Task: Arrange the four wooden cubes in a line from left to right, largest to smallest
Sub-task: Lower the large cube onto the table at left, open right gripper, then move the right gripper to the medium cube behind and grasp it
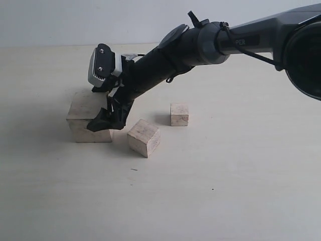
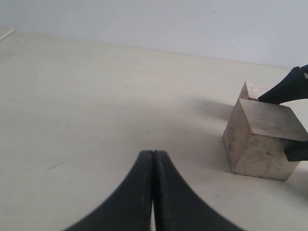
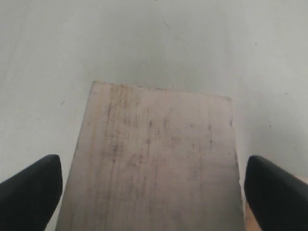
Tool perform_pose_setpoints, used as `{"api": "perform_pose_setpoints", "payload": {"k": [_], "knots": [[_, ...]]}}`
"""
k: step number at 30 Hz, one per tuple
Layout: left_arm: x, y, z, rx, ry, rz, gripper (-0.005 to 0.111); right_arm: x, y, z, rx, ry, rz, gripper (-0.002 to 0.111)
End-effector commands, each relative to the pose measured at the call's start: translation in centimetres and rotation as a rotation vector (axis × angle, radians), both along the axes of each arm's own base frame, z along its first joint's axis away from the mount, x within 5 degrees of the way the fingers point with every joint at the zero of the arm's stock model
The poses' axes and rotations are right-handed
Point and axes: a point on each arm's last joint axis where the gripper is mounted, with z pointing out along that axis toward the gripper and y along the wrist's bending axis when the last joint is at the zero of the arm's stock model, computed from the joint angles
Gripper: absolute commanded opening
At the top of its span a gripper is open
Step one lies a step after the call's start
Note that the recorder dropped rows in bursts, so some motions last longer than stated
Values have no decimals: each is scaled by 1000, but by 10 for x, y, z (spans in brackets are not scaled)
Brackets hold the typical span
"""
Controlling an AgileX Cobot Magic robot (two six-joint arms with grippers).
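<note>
My right gripper (image 3: pixel 153 166) holds its jaws apart around the biggest cube (image 3: pixel 159 130), and my left gripper (image 2: pixel 153 187) is pressed together.

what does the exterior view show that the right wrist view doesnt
Only the exterior view shows a mid-sized cube, a small cube and the right arm reaching across to the left side. Only the right wrist view shows a slim gap between each of the fingers and the big cube, so the jaws stand open around it without clamping. Both show the big cube and the right gripper straddling it.
</note>
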Motion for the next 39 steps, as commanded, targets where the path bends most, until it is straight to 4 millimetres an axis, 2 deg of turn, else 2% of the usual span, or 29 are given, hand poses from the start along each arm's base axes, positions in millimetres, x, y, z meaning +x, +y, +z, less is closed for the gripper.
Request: {"api": "perform_pose_setpoints", "payload": {"k": [1,4,10,13,17,19,21,28,31,34,39], "knots": [[0,0,1,1,-11,-6,0,2,2,17,45,-26,-13,103],[0,0,1,2,-11,-6,0,2,2,29,62,-51,-8,103],[0,0,1,2,-11,-6,0,0,0,66,117,-92,-27,103],[0,0,1,2,-11,-6,0,5,-3,88,147,-95,-149,103],[0,0,1,2,-11,-6,0,27,-10,106,188,-104,-487,103],[0,0,1,2,-11,-6,0,35,-15,107,202,-93,-590,103],[0,0,1,2,-11,-6,0,42,-20,108,202,-111,-618,103],[0,0,1,2,-11,-6,0,49,-25,95,176,-100,-623,100],[0,0,1,2,-11,-6,0,51,-29,89,133,-133,-564,94],[0,0,1,2,-11,-6,0,56,-38,86,113,-166,-494,82],[0,0,1,2,-11,-6,0,67,-52,81,132,-94,-513,78]]}}
